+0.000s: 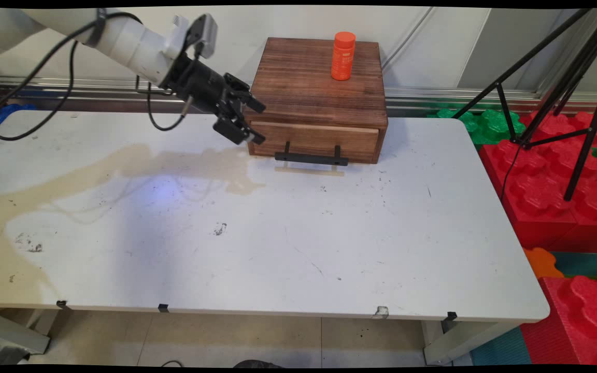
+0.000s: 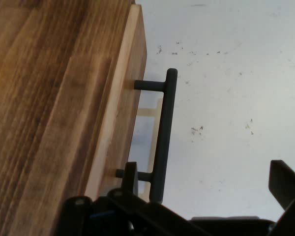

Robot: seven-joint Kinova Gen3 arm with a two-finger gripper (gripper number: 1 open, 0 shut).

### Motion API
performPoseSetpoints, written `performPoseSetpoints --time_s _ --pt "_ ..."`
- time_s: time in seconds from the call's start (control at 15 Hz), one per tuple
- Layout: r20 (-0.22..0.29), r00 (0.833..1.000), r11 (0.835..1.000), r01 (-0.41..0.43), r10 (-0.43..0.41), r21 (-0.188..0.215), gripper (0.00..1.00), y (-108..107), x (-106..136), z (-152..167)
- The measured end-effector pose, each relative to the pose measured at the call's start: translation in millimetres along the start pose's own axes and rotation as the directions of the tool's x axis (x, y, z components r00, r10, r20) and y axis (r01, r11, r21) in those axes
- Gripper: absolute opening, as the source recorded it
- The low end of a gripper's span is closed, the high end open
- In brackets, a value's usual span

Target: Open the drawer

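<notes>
A brown wooden box (image 1: 319,77) stands at the back of the white table (image 1: 278,238). Its lighter drawer front (image 1: 314,141) sits pushed in and carries a black bar handle (image 1: 311,158). An orange bottle (image 1: 343,56) is upright on the box's top. My gripper (image 1: 258,123) hovers open at the box's left front corner, above the table and holding nothing. In the hand view the handle (image 2: 166,132) runs up between my open fingers; one fingertip (image 2: 131,173) is close beside the handle's near post and the drawer front (image 2: 123,98). The bottle is outside this view.
A black tripod (image 1: 563,98) stands to the right of the table over red foam blocks (image 1: 542,191) and green foam blocks (image 1: 490,124). The arm's yellowish shadow (image 1: 122,160) spreads across the table's left part. Black cables (image 1: 44,67) hang from the arm.
</notes>
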Motion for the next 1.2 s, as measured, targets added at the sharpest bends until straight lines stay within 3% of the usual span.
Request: performPoseSetpoints --time_s 1.2 --pt "0.129 0.986 0.993 -0.103 0.109 -0.055 1.00 -5.6 15.9 105.4"
